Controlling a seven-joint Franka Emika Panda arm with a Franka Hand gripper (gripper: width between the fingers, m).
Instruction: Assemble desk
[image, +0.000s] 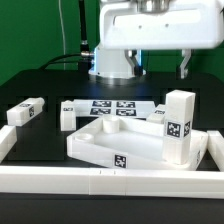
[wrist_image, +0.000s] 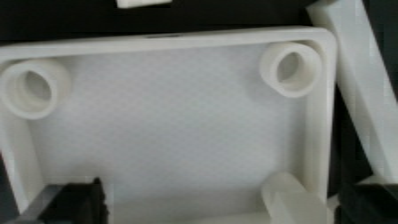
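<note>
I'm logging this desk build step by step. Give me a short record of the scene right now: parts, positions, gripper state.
tabletop: lies flat, hollow side up
sockets: two round ones seen in the wrist view, both empty
upright leg: stands in the tabletop's corner on the exterior view's right
lying legs: two, loose on the exterior view's left, apart from the tabletop
gripper: open, empty, above the tabletop
legs fitted: one, the upright leg

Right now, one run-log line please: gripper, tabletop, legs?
gripper: open, empty, over tabletop | tabletop: flat, sockets up | upright leg: exterior view's right | lying leg: exterior view's left
</note>
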